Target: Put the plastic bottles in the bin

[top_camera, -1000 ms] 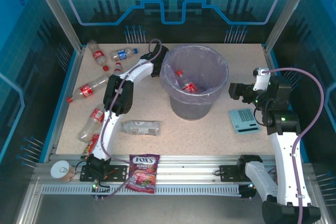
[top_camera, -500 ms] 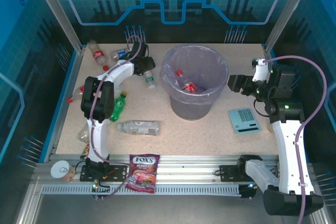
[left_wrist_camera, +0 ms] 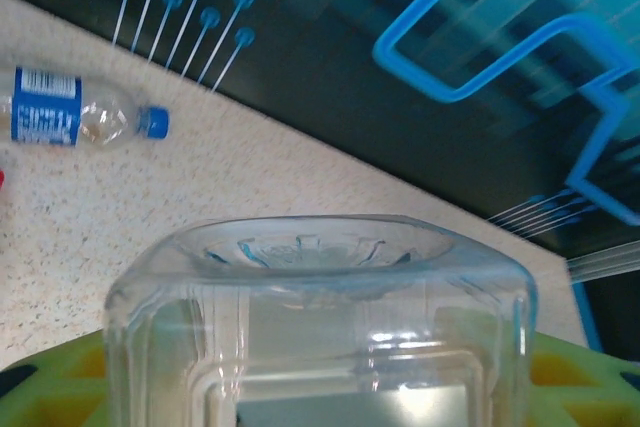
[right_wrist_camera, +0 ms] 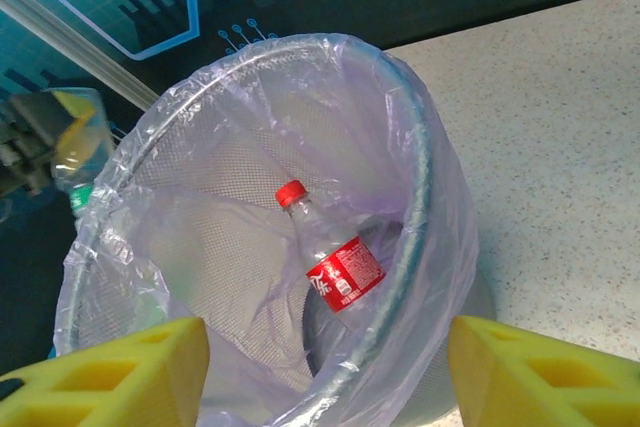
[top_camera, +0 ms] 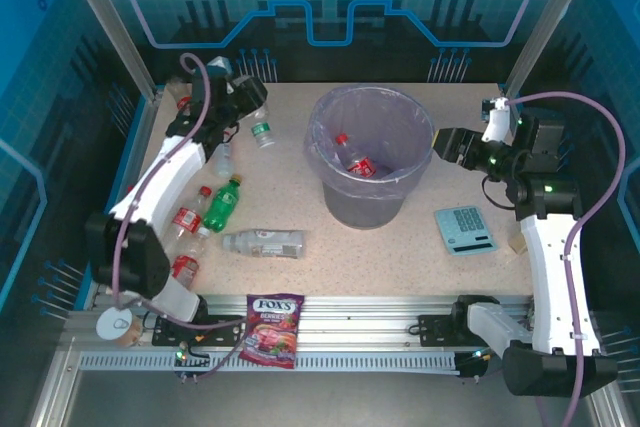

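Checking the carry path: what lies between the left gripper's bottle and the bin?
Bare table in the top view, between the bottle held by the left gripper and the bin.

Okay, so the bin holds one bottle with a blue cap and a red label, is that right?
Not quite. The bottle in the bin has a red cap, not a blue one; the right wrist view shows it plainly. The rest stands: one bottle, red label.
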Controlling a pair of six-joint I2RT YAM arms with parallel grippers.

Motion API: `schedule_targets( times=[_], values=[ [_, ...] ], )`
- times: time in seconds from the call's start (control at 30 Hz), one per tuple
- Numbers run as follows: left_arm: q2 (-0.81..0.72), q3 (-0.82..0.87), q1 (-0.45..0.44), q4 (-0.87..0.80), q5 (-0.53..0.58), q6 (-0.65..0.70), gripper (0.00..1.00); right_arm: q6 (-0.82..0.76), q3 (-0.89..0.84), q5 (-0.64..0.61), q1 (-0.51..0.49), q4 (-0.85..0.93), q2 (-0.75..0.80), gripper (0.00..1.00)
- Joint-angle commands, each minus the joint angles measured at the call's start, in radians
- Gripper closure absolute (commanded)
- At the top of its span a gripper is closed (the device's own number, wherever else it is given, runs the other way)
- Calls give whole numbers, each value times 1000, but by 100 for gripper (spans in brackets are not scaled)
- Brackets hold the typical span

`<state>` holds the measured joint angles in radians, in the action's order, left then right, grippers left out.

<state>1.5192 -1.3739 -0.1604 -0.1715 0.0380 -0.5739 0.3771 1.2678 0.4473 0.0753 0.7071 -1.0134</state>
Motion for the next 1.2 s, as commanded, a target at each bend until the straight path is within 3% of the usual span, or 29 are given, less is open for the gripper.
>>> schedule_targets(
  times=[0.0, 0.2, 0.3, 0.77, 1.17],
  values=[
    [-132, 26, -15, 69, 40, 30, 57, 57, -30, 89, 18, -57, -1, 41],
    [-264, 27, -124, 112, 112, 90, 58, 47, 6, 73, 18, -44, -64, 46],
    [-268, -10, -197, 129, 112, 119, 65, 24, 19, 11, 18, -24, -71, 48],
    [73, -338, -560, 109, 122, 189, 76, 52, -98, -2, 18, -101, -5, 50],
    [318, -490, -616, -74, 90, 332, 83, 42, -85, 25, 17, -69, 22, 50]
  ],
)
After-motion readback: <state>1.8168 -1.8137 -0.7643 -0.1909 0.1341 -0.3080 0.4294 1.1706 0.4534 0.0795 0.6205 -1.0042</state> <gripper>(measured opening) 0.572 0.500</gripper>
